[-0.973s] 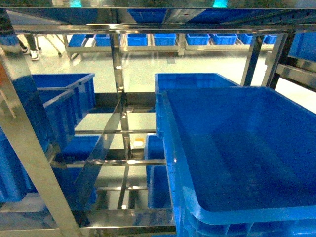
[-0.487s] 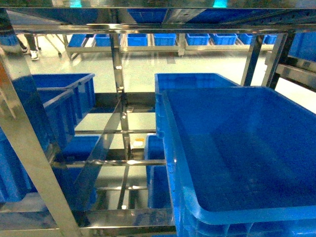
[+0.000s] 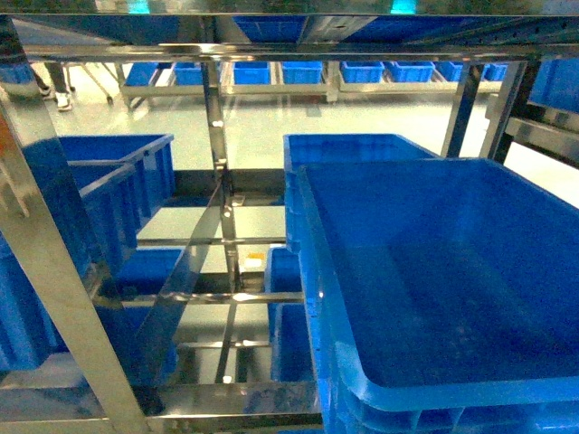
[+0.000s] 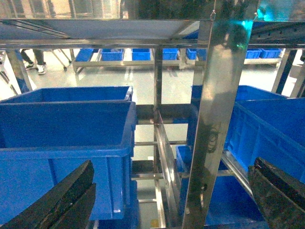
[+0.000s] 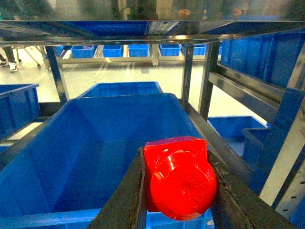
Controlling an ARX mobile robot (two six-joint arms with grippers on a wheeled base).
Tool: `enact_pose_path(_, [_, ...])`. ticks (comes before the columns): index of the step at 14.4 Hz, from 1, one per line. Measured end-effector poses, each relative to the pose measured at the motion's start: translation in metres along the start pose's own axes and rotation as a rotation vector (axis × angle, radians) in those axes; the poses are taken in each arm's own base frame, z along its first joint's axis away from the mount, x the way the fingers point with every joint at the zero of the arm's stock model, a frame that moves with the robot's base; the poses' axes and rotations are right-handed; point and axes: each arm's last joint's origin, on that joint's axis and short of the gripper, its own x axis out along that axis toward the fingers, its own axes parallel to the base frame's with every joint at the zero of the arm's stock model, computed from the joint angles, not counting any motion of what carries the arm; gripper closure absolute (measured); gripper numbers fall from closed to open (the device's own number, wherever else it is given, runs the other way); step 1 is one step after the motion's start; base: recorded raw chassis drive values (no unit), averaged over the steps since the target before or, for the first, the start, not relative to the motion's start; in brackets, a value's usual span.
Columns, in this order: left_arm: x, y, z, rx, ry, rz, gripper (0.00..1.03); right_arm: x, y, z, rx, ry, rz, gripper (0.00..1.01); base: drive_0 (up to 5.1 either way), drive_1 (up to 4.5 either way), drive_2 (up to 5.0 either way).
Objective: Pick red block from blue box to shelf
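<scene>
The red block [image 5: 179, 183], a glossy brick with its round stud facing the camera, sits clamped between the two dark fingers of my right gripper [image 5: 175, 152]. It hangs over the near rim of a large royal-blue crate [image 5: 95, 143] on the steel shelf [image 5: 190, 71]. My left gripper [image 4: 172, 164] is open, one finger [image 4: 57, 200] at the left edge and the other at the right, with a shelf upright [image 4: 214, 119] between them. Neither gripper shows in the head view, which faces the shelf [image 3: 222, 181]. The blue box is in view.
Royal-blue crates fill the shelf tiers: a big one at right [image 3: 434, 271], another at left [image 3: 99, 190], more below. Steel uprights and rails cross every view. A far rack [image 3: 298, 77] holds a row of small blue crates across a pale floor.
</scene>
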Motion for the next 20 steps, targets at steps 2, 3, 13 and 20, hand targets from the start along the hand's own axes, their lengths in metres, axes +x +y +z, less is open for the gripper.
enact_pose_path(2, [0.0, 0.0, 0.0, 0.0, 0.0, 0.0, 0.05, 0.0, 0.0, 0.0, 0.0, 0.0, 0.0, 0.73, 0.0, 0.0, 0.0])
enact_pose_path(3, [0.0, 0.0, 0.0, 0.0, 0.0, 0.0, 0.05, 0.0, 0.0, 0.0, 0.0, 0.0, 0.0, 0.73, 0.0, 0.0, 0.0])
enact_pose_path(13, [0.0, 0.0, 0.0, 0.0, 0.0, 0.0, 0.05, 0.0, 0.0, 0.0, 0.0, 0.0, 0.0, 0.73, 0.0, 0.0, 0.0])
enact_pose_path(20, [0.0, 0.0, 0.0, 0.0, 0.0, -0.001, 0.05, 0.033, 0.007, 0.012, -0.089, 0.152, -0.025, 0.73, 0.0, 0.0, 0.0])
